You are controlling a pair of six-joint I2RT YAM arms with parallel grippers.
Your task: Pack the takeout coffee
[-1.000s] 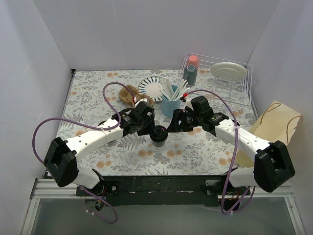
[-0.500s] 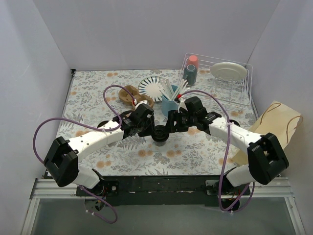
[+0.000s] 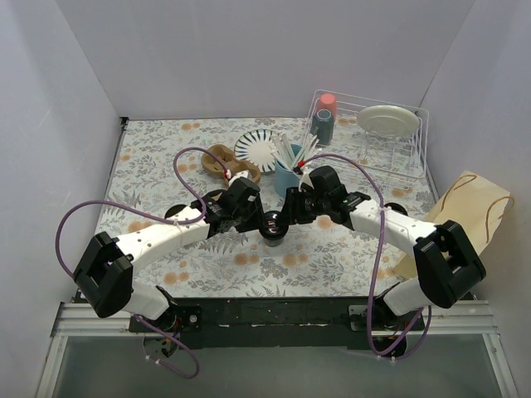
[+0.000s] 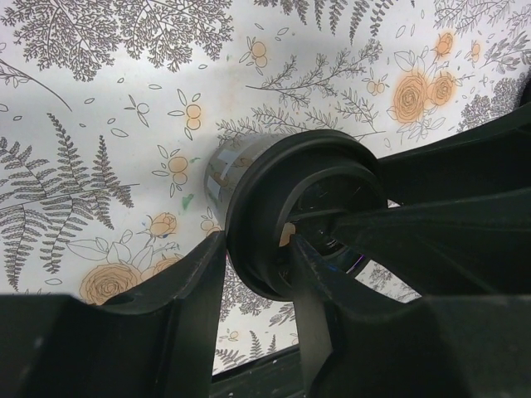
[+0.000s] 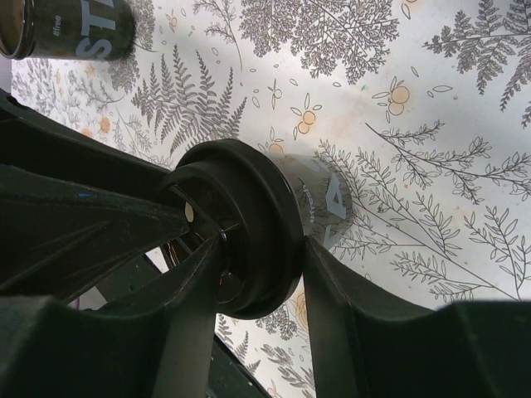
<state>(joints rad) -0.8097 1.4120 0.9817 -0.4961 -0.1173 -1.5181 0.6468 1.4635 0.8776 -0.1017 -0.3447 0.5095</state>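
Now, table point(image 3: 166, 178): floral top, under both sets of fingers.
bag point(image 3: 465, 207): paper, well outside my right fingers.
cup point(image 3: 272, 234): upright between both sets of fingers; I judge it light, thin-walled, crushable.
lid point(image 4: 249, 207): stiff black rim, which I judge the safest hold.
left fingers point(image 4: 187, 286): clamped across the lid's rim.
right fingers point(image 5: 336, 307): straddling that rim; I cannot tell if they bite.

Cup point(image 3: 272, 230) on table point(image 3: 332, 259), dish rack point(image 3: 400, 157) behind, to rt.

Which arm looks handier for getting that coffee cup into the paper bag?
Probably the right: the paper bag stands on that side, and the right pincer straddles the lid of the coffee cup. The left pincer does too, from farther away.
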